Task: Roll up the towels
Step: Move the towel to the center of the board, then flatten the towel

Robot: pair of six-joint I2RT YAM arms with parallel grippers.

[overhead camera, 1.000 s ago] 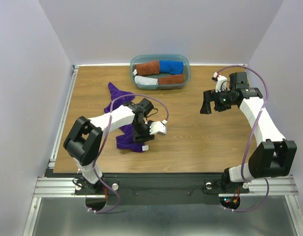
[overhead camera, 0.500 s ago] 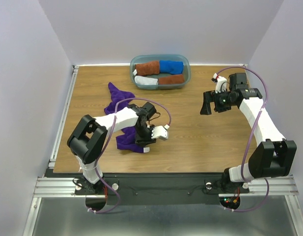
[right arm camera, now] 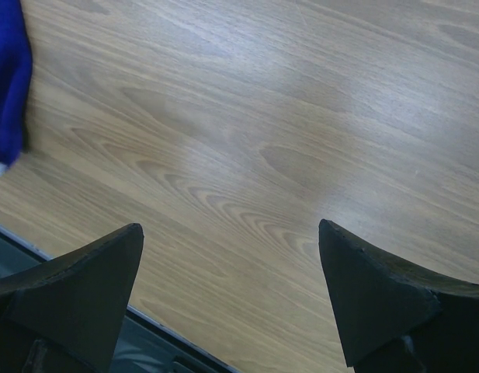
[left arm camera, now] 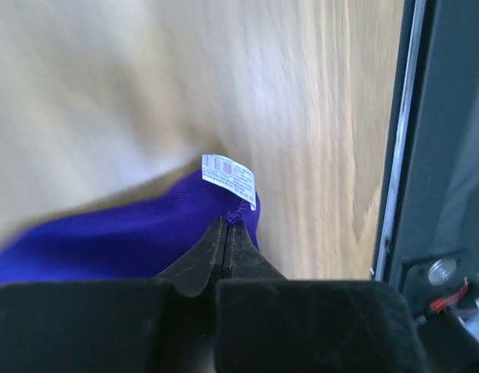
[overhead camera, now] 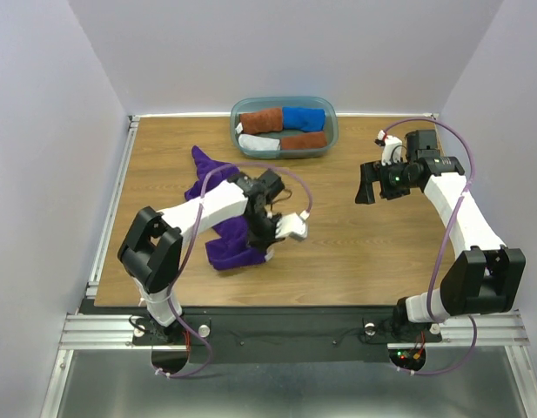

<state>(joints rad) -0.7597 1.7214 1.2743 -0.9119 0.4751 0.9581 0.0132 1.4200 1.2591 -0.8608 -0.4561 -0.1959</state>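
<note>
A crumpled deep purple towel (overhead camera: 223, 251) lies left of the table's middle, with one end (overhead camera: 204, 164) trailing back toward the tub. My left gripper (overhead camera: 266, 252) is down at its near right corner. In the left wrist view the left gripper (left arm camera: 226, 225) is shut on the purple towel (left arm camera: 107, 241) just below its white tag (left arm camera: 230, 180). Over bare wood to the right, my right gripper (overhead camera: 364, 187) hangs open with nothing between the widely spread jaws of the right gripper (right arm camera: 227, 233). A strip of the purple towel (right arm camera: 6, 85) shows at that view's left edge.
A teal-grey tub (overhead camera: 330, 122) at the back middle holds rolled towels: rust-brown (overhead camera: 261, 118), bright blue (overhead camera: 303, 118), pale grey (overhead camera: 258, 144) and another rust-brown (overhead camera: 303, 141). The table's near edge and black rail (left arm camera: 425, 155) run close to the left gripper.
The left gripper has shut on the purple towel's tagged corner and shifted slightly right and up, drawing that corner along. The right arm has not moved.
</note>
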